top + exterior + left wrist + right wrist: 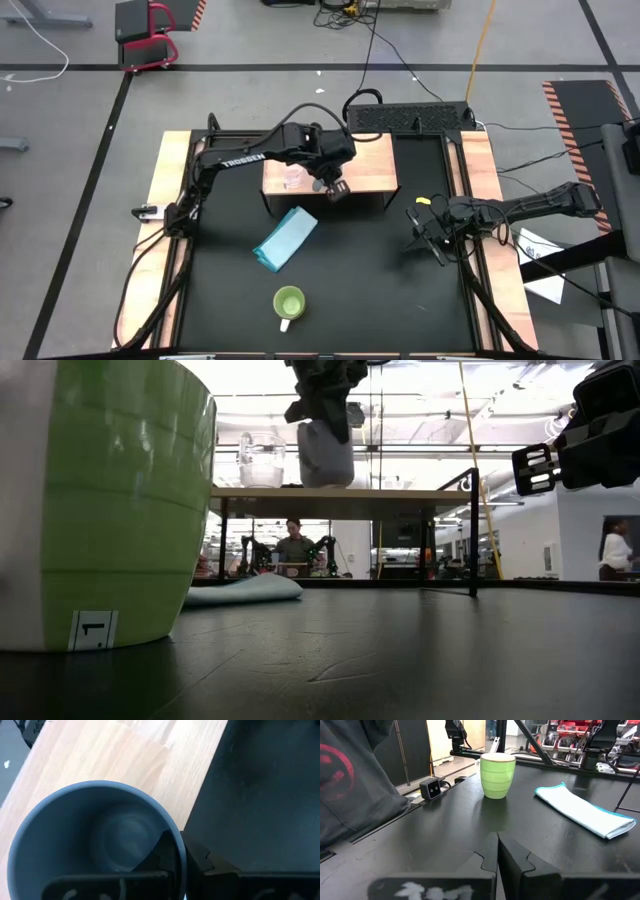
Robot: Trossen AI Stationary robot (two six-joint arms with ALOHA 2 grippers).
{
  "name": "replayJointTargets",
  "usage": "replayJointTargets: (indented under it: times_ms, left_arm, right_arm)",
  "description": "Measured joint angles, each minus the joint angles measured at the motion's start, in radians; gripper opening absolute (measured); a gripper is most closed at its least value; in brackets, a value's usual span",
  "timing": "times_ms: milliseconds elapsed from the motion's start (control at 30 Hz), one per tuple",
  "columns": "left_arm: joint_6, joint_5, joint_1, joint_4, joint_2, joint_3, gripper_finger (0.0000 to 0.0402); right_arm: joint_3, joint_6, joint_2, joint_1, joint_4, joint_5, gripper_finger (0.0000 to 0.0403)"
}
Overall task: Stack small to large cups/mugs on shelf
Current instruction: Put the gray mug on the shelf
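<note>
Left hand (336, 190): closed on rim of grey-blue handled mug (326, 455), held above front edge of light-wood shelf (365, 170).
Small clear glass cup (261, 460): standing on shelf, beside mug.
Lime-green mug with white handle (288, 304): on black worktop (380, 280), near front.
Right hand (432, 240): closed, empty, at worktop right side.

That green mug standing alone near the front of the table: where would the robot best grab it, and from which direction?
Probably by the rim, from above. The lime-green mug stands upright with its mouth open to the top, so one finger could go inside the wall and one outside. Its white handle points to the table's front edge, so gripping the wall away from it seems easiest.
</note>
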Motion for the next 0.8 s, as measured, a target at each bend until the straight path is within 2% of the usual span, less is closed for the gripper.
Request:
replayJointTargets:
  times_ms: [800]
  left_arm:
    - [-0.001, 0.028, 0.004, -0.001, 0.017, 0.000, 0.0014]
  right_arm:
    - [-0.001, 0.009, 0.000, 0.000, -0.003, 0.000, 0.0000]
